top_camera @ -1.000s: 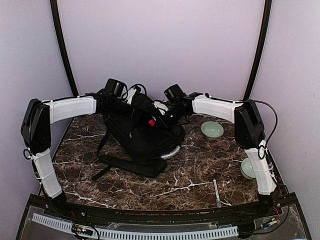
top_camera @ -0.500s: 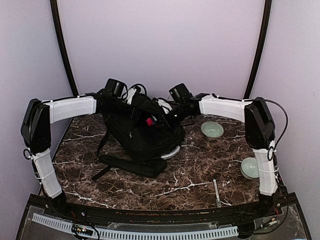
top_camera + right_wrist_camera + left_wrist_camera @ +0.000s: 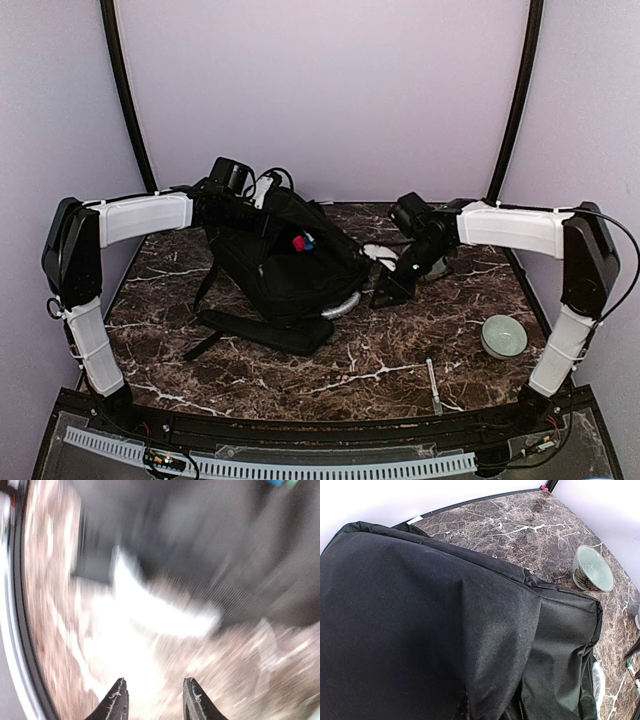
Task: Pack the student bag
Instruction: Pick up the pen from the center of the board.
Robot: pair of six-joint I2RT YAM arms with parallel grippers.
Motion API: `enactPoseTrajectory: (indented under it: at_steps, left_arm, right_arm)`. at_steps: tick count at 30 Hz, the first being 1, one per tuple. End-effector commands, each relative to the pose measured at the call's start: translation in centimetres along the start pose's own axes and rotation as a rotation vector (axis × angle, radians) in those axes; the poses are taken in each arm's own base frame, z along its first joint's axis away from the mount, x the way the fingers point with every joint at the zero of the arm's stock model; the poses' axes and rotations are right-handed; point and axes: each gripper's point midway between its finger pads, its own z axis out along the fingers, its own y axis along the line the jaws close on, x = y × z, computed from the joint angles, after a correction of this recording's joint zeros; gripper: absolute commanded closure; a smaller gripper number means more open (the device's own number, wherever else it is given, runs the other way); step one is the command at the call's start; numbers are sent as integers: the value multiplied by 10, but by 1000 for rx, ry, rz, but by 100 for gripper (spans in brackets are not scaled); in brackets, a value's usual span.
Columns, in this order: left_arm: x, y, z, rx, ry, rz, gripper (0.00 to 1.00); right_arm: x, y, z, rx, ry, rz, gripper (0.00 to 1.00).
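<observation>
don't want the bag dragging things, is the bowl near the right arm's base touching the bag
Apart. The top view shows the bowl well clear of the bag, with marble table between them.

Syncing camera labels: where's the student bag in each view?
Top external: student bag left of centre, toward the back of the table.
Left wrist: it fills most of the frame, from the left edge.
Right wrist: heavily blurred; the dark mass across the top is probably it.
Shared landmark: the brown marble table.
</observation>
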Motion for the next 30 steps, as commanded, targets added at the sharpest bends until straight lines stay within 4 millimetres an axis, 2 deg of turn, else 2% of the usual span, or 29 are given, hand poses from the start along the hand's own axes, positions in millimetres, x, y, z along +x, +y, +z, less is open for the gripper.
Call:
enactPoseTrajectory:
  at_steps: [1, 4, 7, 8, 9, 10, 14, 16, 26, 30]
  left_arm:
    - [-38, -36, -23, 93, -103, 61, 96]
    - [-36, -34, -21, 89, -96, 60, 96]
    - [-35, -34, -19, 94, -92, 58, 96]
    - [-34, -35, -19, 96, -90, 57, 96]
    - [-34, -35, -18, 96, -90, 56, 96]
    - [-34, -35, -18, 97, -89, 56, 96]
    - [-33, -34, -17, 95, -86, 55, 96]
    - [-33, -35, -17, 101, -86, 54, 96]
    - [-35, -35, -19, 97, -90, 56, 96]
    - [-36, -35, -21, 92, -96, 61, 96]
  right_arm:
    - [101, 44, -1, -176, 313, -135, 62]
    - [141, 58, -11, -216, 411, -204, 60]
    - [166, 60, -22, -188, 483, -283, 55]
    - [168, 59, -30, -153, 483, -319, 42]
    - [172, 55, -33, -118, 494, -348, 9]
    - [176, 51, -36, -76, 503, -373, 2]
    - [198, 38, -39, 57, 583, -457, 1]
    - [203, 32, -37, 113, 600, -492, 1]
    - [187, 42, -9, 224, 563, -671, 1]
    - [191, 50, 5, 209, 578, -714, 1]
